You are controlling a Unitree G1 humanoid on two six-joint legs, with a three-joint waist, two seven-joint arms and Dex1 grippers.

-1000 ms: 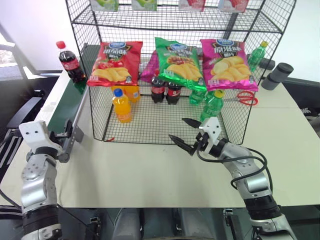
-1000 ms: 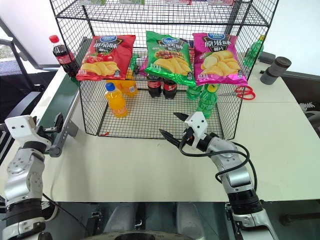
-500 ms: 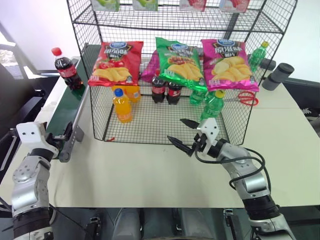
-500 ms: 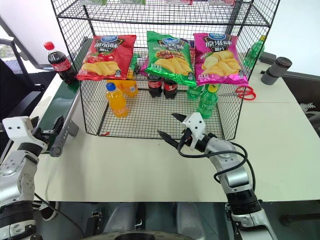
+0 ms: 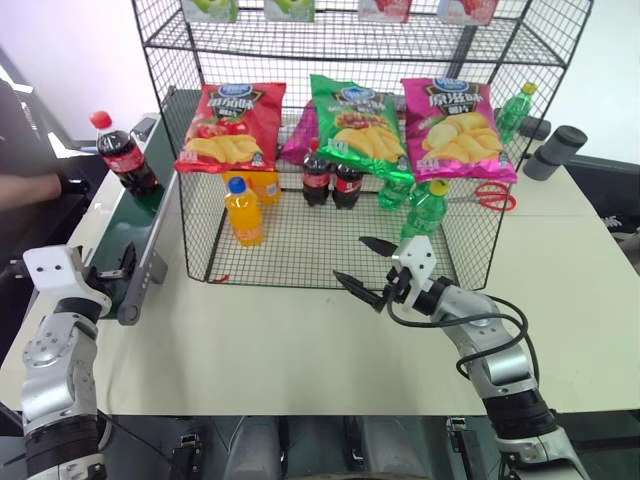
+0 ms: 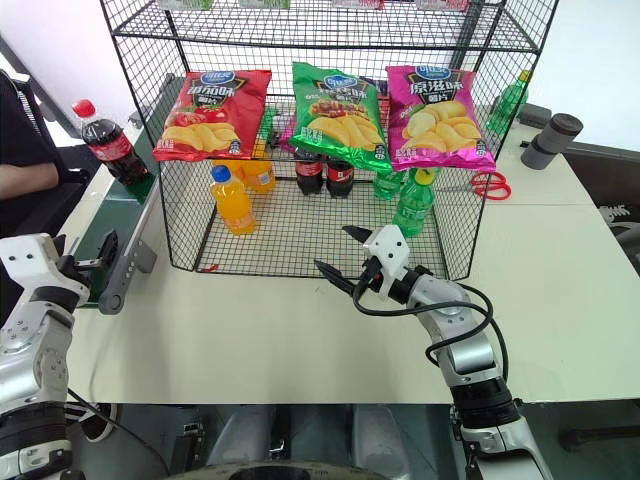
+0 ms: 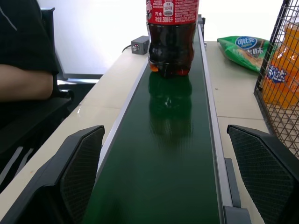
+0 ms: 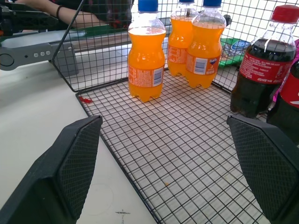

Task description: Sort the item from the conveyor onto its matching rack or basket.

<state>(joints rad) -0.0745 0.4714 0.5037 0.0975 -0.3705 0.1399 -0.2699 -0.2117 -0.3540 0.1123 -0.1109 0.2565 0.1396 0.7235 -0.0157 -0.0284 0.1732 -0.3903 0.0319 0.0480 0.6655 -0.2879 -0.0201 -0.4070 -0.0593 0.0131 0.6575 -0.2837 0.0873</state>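
Observation:
A small cola bottle (image 5: 120, 160) with a red cap and red label stands upright on the dark green conveyor (image 5: 128, 218) left of the rack (image 5: 340, 45). In the left wrist view the bottle (image 7: 170, 39) stands farther along the belt (image 7: 163, 154), ahead of my left gripper (image 7: 166, 133). That gripper (image 5: 115, 265) is open at the belt's near end, apart from the bottle. My right gripper (image 5: 352, 258) is open and empty, level at the front edge of the rack's bottom tier.
The bottom tier holds orange-drink bottles (image 5: 243, 212), two cola bottles (image 5: 330, 180) and green bottles (image 5: 427, 205). Red, green and pink crisp bags hang on the rack's front. Scissors (image 5: 485, 197) and a grey cylinder (image 5: 555, 150) lie to the right. A person's forearm (image 7: 23, 81) rests left of the conveyor.
The cola bottle has ridden along the belt toward my left gripper. A person's arm has come into view at the left. Both grippers have kept still and stayed open.

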